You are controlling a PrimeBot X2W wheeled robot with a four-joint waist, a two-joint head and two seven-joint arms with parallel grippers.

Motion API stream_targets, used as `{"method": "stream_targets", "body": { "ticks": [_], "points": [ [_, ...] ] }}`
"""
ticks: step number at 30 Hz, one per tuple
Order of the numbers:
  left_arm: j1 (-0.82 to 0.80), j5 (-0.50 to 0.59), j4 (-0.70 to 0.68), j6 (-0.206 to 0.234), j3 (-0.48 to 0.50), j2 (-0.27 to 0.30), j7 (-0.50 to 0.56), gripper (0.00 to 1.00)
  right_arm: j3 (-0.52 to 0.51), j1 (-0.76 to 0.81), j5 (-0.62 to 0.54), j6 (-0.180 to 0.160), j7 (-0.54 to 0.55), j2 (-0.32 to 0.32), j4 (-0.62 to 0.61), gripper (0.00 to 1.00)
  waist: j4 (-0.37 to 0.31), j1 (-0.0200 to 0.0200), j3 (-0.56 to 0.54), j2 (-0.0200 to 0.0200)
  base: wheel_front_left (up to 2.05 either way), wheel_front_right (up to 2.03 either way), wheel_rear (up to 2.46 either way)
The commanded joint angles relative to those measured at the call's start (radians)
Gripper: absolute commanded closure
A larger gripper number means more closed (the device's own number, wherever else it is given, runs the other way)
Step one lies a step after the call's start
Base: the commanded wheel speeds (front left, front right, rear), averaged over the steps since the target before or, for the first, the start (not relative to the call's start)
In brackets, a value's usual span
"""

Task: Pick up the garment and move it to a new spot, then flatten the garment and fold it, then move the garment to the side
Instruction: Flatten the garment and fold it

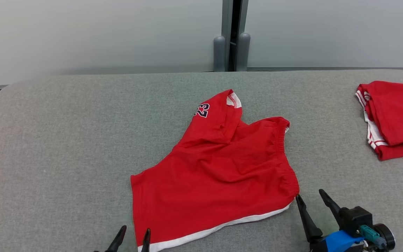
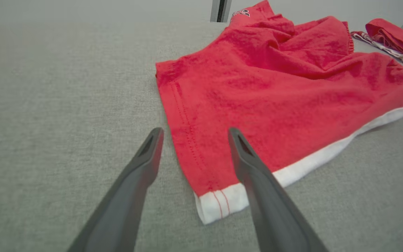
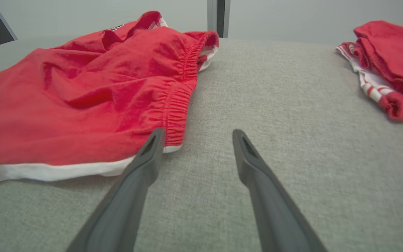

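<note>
The garment [image 1: 219, 171] is a pair of red shorts with a white hem and a number patch, lying crumpled on the grey table [image 1: 65, 140]; one leg is folded up at the back. My left gripper [image 1: 134, 233] stands open at the shorts' near left corner, its jaws astride the hem corner [image 2: 219, 204] in the left wrist view, garment [image 2: 264, 87] spreading beyond. My right gripper [image 1: 310, 197] is open just beside the near end of the elastic waistband [image 3: 177, 115], nothing between its fingers [image 3: 145, 164].
A second red garment [image 1: 394, 119] with white striped trim lies bunched at the table's right edge, also seen as a red pile [image 3: 387, 66]. A grey wall with a vertical post [image 1: 231, 38] stands behind the table. Bare grey cloth stretches to the left.
</note>
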Motion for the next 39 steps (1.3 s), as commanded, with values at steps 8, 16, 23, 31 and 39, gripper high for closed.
{"method": "stream_targets", "body": {
  "ticks": [8, 16, 23, 31, 39],
  "points": [
    [-0.016, -0.037, 0.063, -0.008, -0.055, 0.004, -0.003, 0.0, 0.077, -0.068, 0.031, 0.0, -0.002, -0.021, 0.058, 0.0, 0.023, -0.0001, 0.037, -0.0001, 0.0, 0.0, 0.0],
    [-0.055, -0.078, 0.125, -0.016, -0.099, 0.004, 0.0, 0.0, 0.145, -0.114, 0.053, 0.0, -0.001, -0.019, 0.143, 0.0, 0.03, -0.0001, 0.059, -0.0001, 0.0, 0.0, 0.0],
    [-0.074, -0.108, 0.184, -0.021, -0.132, 0.003, 0.004, 0.0, 0.175, -0.121, 0.077, 0.0, 0.0, -0.015, 0.189, 0.0, 0.024, -0.0001, 0.061, -0.0001, 0.0, 0.0, 0.0],
    [-0.089, -0.127, 0.17, -0.014, -0.14, 0.003, 0.0, 1.0, 0.182, -0.115, 0.108, 0.0, -0.001, -0.011, 0.155, 1.0, 0.02, -0.0001, 0.049, -0.0001, 0.0, 0.0, 0.0],
    [-0.156, -0.085, 0.086, -0.015, -0.103, 0.004, -0.001, 1.0, 0.138, -0.142, 0.094, 0.0, -0.002, -0.03, 0.028, 1.0, 0.01, -0.0001, 0.049, -0.0001, 0.0, 0.0, 0.0]
  ]
}}
